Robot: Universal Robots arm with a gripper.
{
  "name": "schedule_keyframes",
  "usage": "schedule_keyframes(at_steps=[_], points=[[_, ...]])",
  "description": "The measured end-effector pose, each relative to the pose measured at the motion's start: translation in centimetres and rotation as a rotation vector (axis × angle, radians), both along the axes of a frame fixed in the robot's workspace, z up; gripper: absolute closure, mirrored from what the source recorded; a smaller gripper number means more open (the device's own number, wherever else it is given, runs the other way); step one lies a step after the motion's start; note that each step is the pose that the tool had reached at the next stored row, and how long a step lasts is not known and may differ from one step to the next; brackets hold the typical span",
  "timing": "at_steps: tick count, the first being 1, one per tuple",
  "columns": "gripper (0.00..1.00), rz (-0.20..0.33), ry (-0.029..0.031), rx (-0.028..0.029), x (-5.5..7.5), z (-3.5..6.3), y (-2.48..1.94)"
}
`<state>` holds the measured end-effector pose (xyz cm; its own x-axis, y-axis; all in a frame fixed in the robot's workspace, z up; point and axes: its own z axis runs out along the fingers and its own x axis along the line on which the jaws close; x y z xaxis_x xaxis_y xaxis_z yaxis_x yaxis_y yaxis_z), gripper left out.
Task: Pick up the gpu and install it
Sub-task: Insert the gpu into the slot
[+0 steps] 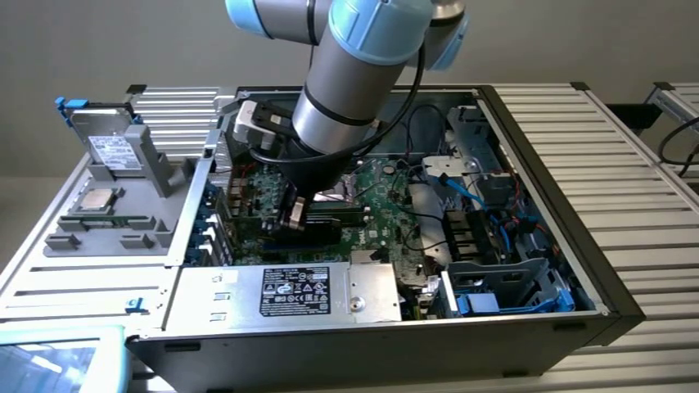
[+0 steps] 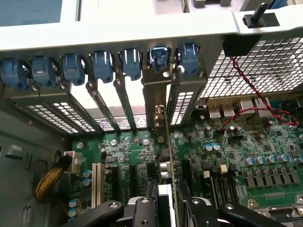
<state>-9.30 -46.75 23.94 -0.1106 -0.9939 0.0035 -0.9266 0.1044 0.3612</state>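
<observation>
As the exterior view has it, the gripper [image 1: 295, 214] is down inside the open computer case [image 1: 361, 352], close over the motherboard [image 1: 372, 221] near the case's rear wall. The case lies on its side on a slatted metal table [image 1: 611, 147], with a grey parts tray [image 1: 98, 213] just beside it and a plain grey wall behind.

From the wrist view, the gpu [image 2: 165, 170] stands on edge between the two fingers [image 2: 142, 210], which are clamped on it. Its metal bracket reaches up to the rear openings under the blue clips [image 2: 161, 56]. Picking up looks done. The card seems lined up with a slot, but whether it is pressed home I cannot tell, so the install is not finished.
</observation>
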Motion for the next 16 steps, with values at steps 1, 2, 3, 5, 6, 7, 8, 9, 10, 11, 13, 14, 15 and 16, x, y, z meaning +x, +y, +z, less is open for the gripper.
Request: schedule_keyframes(at_steps=[1, 2, 3, 5, 6, 7, 8, 9, 10, 11, 13, 14, 15, 16], points=[[0.72, 0.0, 0.0, -0.0001, 0.0, 0.0, 0.0], [0.72, 0.0, 0.0, -0.0002, -0.01, 0.0, 0.0], [0.72, 0.0, -0.0001, -0.0003, -0.03, 0.0, 0.0], [0.72, 0.0, -0.0001, -0.0001, -0.07, 0.0, 0.0], [0.72, 0.0, -0.0001, -0.0001, -0.09, -0.01, 0.0], [0.72, 0.0, 0.0, -0.0002, -0.12, 0.0, 0.0], [0.72, 0.0, 0.0, -0.0003, -0.14, 0.0, 0.0], [0.72, 0.0, 0.0001, -0.0004, -0.15, 0.0, 0.0], [0.72, 0.0, 0.0001, -0.0005, -0.15, 0.0, 0.0], [0.72, 0.0, 0.0001, -0.0006, -0.16, 0.0, 0.0], [0.72, 0.0, 0.0001, -0.0011, -0.16, 0.0, -0.01], [0.72, 0.0, 0.0, -0.0015, -0.16, 0.0, -0.02], [0.72, 0.0, 0.0, -0.0023, -0.16, 0.0, -0.02], [0.72, 0.0, 0.0001, -0.003, -0.16, 0.0, -0.02]])
